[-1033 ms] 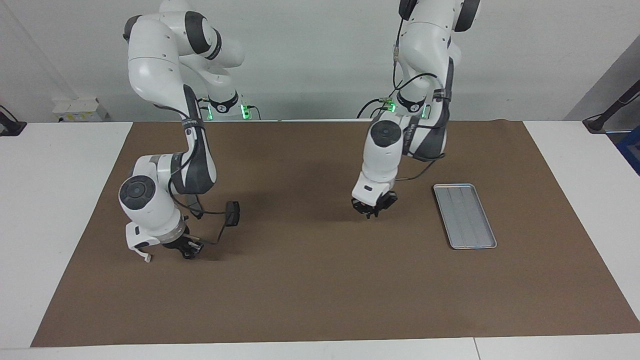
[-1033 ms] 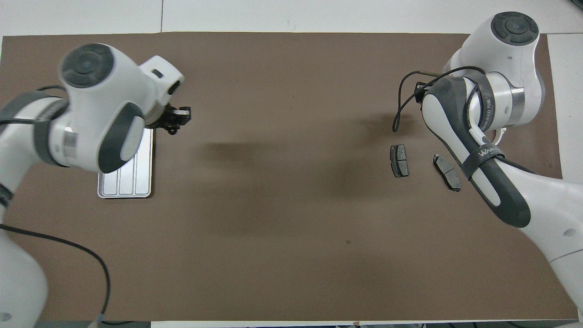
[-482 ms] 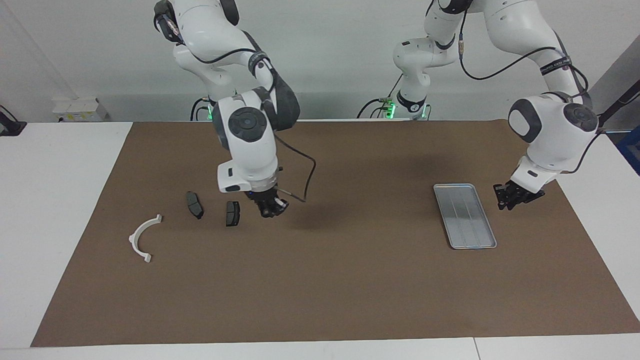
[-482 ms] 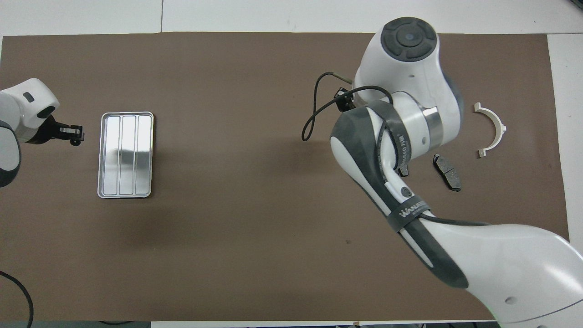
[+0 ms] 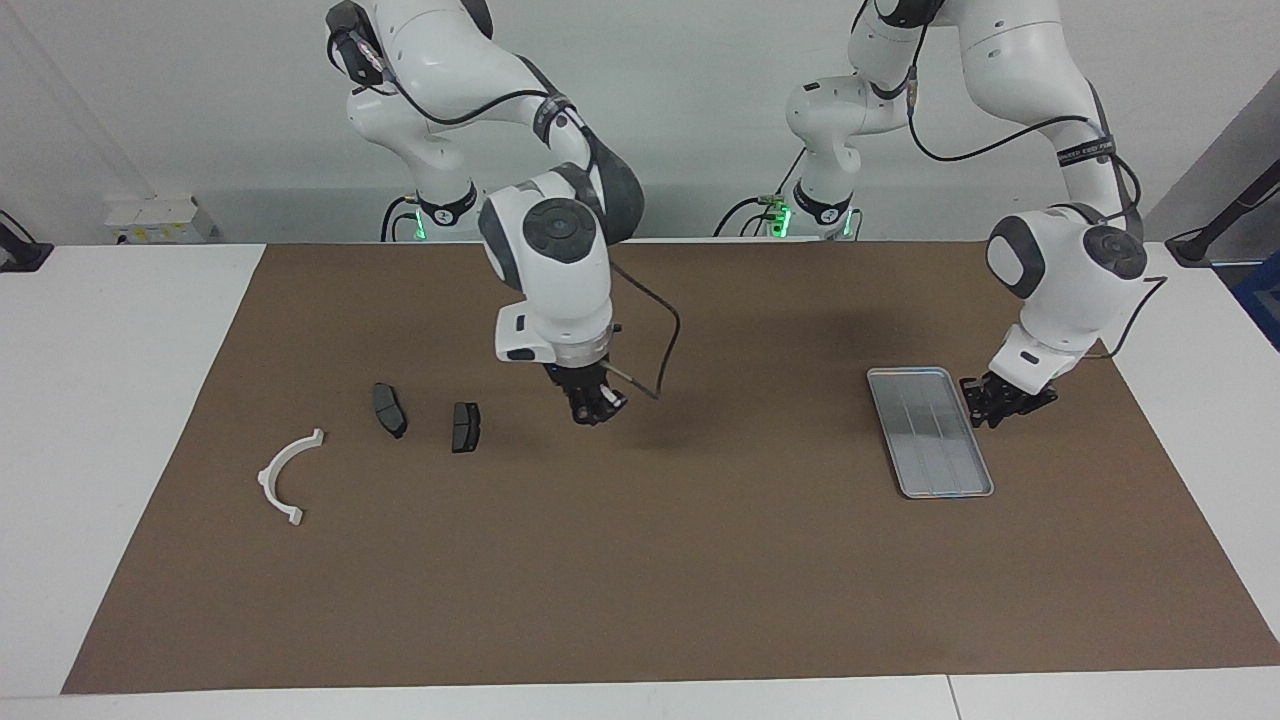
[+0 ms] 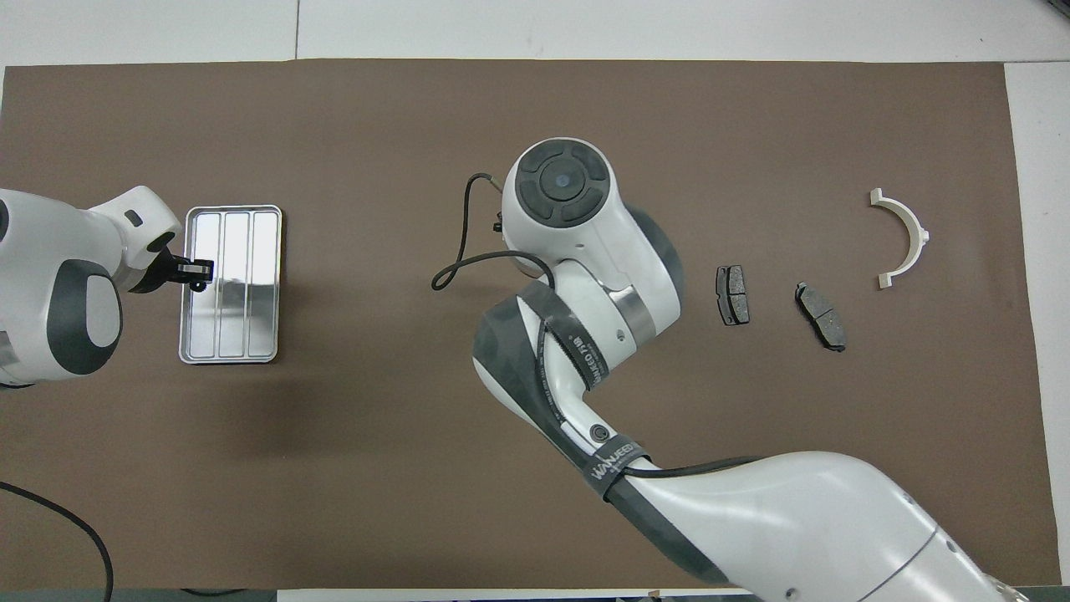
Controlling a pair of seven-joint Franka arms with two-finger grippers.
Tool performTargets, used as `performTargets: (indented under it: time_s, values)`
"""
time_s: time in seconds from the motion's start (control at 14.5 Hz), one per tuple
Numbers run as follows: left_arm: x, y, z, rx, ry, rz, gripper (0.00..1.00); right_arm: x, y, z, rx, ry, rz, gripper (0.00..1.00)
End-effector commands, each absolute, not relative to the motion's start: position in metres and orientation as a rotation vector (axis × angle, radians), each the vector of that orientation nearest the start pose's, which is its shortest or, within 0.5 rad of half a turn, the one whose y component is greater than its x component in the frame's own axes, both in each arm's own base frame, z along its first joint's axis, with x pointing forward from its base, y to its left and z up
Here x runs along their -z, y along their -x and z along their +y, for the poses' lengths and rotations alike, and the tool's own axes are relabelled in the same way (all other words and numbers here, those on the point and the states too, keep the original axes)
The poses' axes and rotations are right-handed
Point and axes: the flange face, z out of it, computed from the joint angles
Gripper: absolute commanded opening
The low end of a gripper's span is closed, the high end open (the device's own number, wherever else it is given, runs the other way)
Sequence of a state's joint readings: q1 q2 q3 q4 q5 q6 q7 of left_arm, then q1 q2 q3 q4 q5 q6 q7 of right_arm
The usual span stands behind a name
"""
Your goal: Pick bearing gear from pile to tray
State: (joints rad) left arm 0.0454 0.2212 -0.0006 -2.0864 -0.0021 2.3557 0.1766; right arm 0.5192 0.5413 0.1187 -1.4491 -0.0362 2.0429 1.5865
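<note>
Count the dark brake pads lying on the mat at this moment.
2. One brake pad lies beside the other brake pad, which is closer to the white bracket, at the right arm's end. None looks hidden.

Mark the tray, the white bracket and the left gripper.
tray (image 5: pixel 930 432), facing view, on its ribbed floor.
white bracket (image 5: pixel 283 470), facing view, on the middle of its arc.
left gripper (image 5: pixel 985 412), facing view, at its fingertips beside the tray.

A flat silver tray (image 5: pixel 930 431) with a low rim and lengthwise ribs lies toward the left arm's end of the brown mat. Toward the right arm's end lie two dark brake pads (image 5: pixel 466 427) and a white curved bracket (image 5: pixel 287 476), apart.
</note>
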Motion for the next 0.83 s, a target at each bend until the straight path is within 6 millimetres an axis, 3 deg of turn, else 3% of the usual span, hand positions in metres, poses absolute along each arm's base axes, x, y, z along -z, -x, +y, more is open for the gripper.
performTargets:
  time_s: [0.0,0.21,0.48,0.55,0.62,0.69,0.76]
  values:
    - [-0.314,-0.561,0.018,0.067,3.142,0.174,0.0,-0.338,-0.577,0.434,0.02,2.687,1.466,0.0]
    - [-0.307,-0.55,0.01,0.049,3.145,0.15,0.0,-0.314,-0.575,0.444,0.036,2.669,1.463,0.0]
    - [-0.306,-0.546,-0.006,0.039,3.147,0.15,0.01,-0.292,-0.571,0.438,0.056,2.652,1.45,0.0]
    - [-0.306,-0.547,-0.007,0.042,3.146,0.155,0.92,-0.287,-0.569,0.436,0.06,2.645,1.447,0.0]
    - [-0.314,-0.553,-0.006,0.037,3.145,0.162,1.0,-0.284,-0.568,0.434,0.061,2.642,1.447,0.0]
    - [-0.327,-0.562,-0.008,0.008,3.147,0.165,1.0,-0.284,-0.569,0.433,0.061,2.64,1.451,0.06]
    - [-0.348,-0.573,-0.008,-0.03,3.148,0.171,1.0,-0.284,-0.57,0.432,0.062,2.639,1.453,0.27]
